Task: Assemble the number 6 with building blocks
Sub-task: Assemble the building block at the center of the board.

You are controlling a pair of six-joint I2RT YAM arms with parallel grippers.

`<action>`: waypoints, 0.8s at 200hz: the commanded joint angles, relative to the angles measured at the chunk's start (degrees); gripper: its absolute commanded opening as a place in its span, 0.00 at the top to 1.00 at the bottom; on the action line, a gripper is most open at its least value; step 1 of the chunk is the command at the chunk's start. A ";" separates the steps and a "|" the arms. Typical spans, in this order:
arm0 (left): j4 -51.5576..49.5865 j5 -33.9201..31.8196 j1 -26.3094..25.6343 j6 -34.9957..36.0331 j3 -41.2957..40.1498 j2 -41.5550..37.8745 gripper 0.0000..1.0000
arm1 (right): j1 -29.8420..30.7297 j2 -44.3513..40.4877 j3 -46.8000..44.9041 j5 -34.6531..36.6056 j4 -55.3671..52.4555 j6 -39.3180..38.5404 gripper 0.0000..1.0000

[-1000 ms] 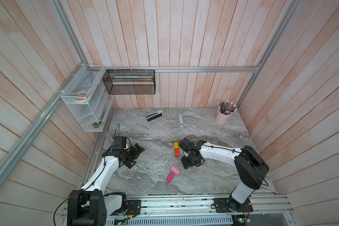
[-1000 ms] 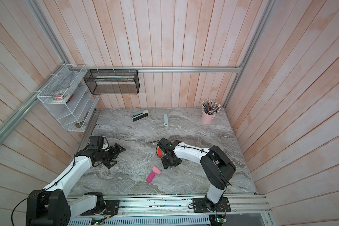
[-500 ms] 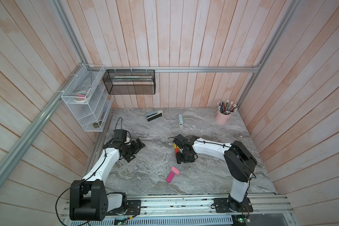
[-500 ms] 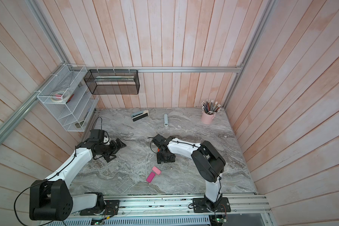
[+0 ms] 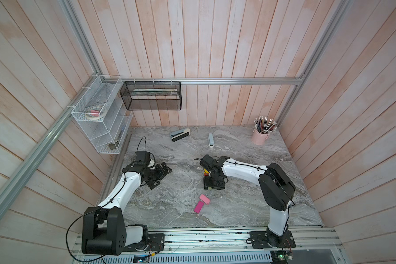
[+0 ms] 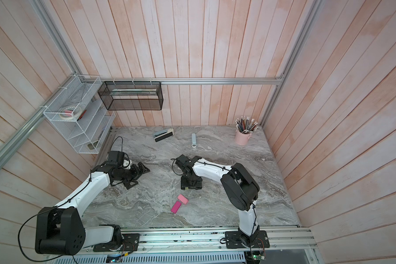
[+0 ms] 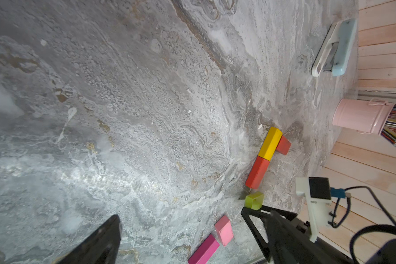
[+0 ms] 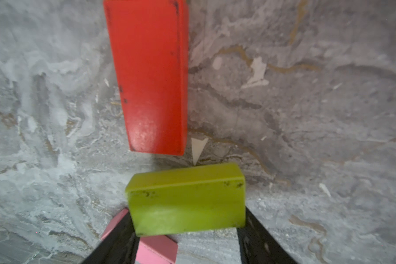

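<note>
In both top views, with twelve o'clock at the back wall, the grey marbled surface (image 5: 238,146) carries everything. The right end effector (image 5: 213,185) (image 6: 191,184) points down near its centre. The black body hides most of what lies beneath, and only a sliver of yellow and red shows at its eleven o'clock edge. At its six o'clock, apart from it, a light pink rectangular brick (image 5: 204,199) and a magenta rectangular brick (image 5: 199,207) lie just beside each other. The left end effector (image 5: 161,175) (image 6: 137,176) sits at nine o'clock, well apart from the bricks, jaws spread. Toward twelve o'clock lie a grey-white stapler (image 5: 211,140) and a pale blue and white desk tool (image 5: 180,134). A pink metal cup of pencils (image 5: 260,137) stands at two o'clock.

In the left wrist view, the left end effector (image 7: 180,214) is wide, with nothing between its black fingers (image 7: 101,240). A yellow rectangular brick (image 7: 270,146) touches a red rectangular brick (image 7: 257,172) end to end. A second red brick (image 7: 284,145) lies against the yellow one's long side, making an L. The lime green rectangular brick (image 7: 254,200) sits just off the red brick's free end, at the right arm's fingertip.

In the right wrist view, the right end effector (image 8: 185,219) is clamped on the lime green rectangular brick (image 8: 185,198) by its short ends. The brick lies crosswise to the red rectangular brick (image 8: 149,77), with a narrow gap between them. I cannot tell whether it rests on the surface or hangs just above.
</note>
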 commanded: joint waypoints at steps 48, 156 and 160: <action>2.14 0.36 -0.31 0.79 -0.18 -0.10 0.00 | 0.26 1.50 0.29 -0.78 -2.38 1.43 0.33; 1.70 1.42 -0.35 2.23 -1.12 -0.73 0.00 | 0.22 4.94 4.09 0.83 -2.49 2.37 0.32; 1.63 1.40 -0.29 2.35 -1.08 -0.83 0.00 | 0.33 4.97 4.09 0.88 -2.46 2.46 0.32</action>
